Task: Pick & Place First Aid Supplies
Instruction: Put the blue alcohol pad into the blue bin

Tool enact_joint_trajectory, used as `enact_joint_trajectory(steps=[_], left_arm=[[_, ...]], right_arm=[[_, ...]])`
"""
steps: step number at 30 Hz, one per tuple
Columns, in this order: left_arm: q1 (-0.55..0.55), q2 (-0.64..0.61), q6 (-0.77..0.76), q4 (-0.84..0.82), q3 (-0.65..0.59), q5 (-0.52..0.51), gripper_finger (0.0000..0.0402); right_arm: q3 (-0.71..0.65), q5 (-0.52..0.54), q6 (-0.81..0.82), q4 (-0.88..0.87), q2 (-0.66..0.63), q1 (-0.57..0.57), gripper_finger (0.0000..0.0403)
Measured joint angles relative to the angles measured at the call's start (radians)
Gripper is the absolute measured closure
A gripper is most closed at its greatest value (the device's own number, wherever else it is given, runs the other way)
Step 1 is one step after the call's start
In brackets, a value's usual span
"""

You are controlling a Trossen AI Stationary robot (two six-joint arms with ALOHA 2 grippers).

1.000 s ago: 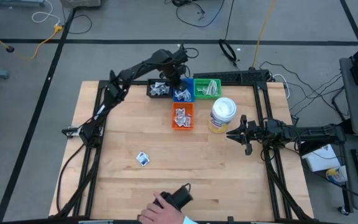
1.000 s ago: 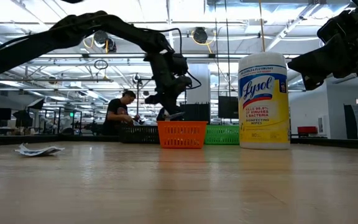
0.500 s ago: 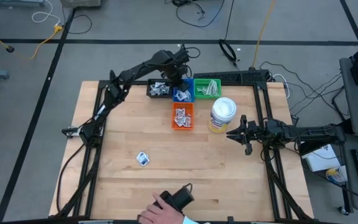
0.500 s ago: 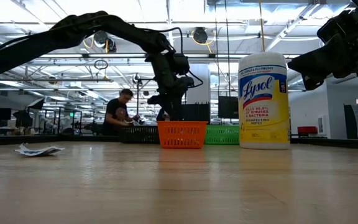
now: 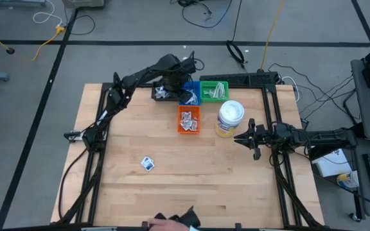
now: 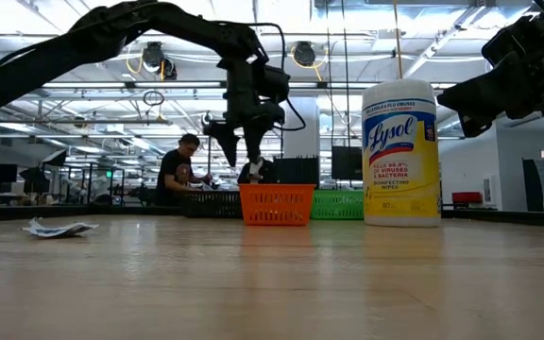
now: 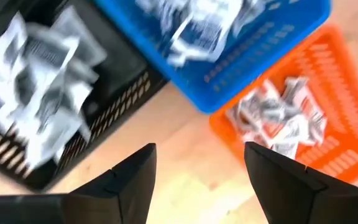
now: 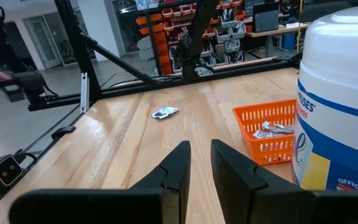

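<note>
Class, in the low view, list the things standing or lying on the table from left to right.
Loose packets → black basket → orange basket → green basket → Lysol wipes canister.

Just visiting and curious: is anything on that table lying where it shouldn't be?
Yes: a white packet with blue print lies alone on the bare wooden table, far from the black bin, blue bin and orange bin holding the rest.

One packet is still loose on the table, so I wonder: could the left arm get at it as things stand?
Probably yes. The loose packet lies alone on bare table; the left gripper, open and empty, hangs over the baskets.
</note>
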Motion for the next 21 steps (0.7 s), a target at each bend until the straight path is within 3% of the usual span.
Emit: enact_joint_trajectory(steps=[13,16,21], left_arm=[[-0.124,-0.097,0.014,-0.033,-0.033,-0.014,0.0151],[-0.181,-0.180,0.012,0.017,-0.138,-0.014,0.0151],[-0.280,-0.338,-0.002,0.138,-0.418,-0.017,0.0151]], right_arm=[[0.000,0.000,0.000,0.000,0.000,0.000,0.0344],[0.000,0.000,0.000,0.000,0.000,0.000,0.0344],[0.000,0.000,0.000,0.000,0.000,0.000,0.0344]])
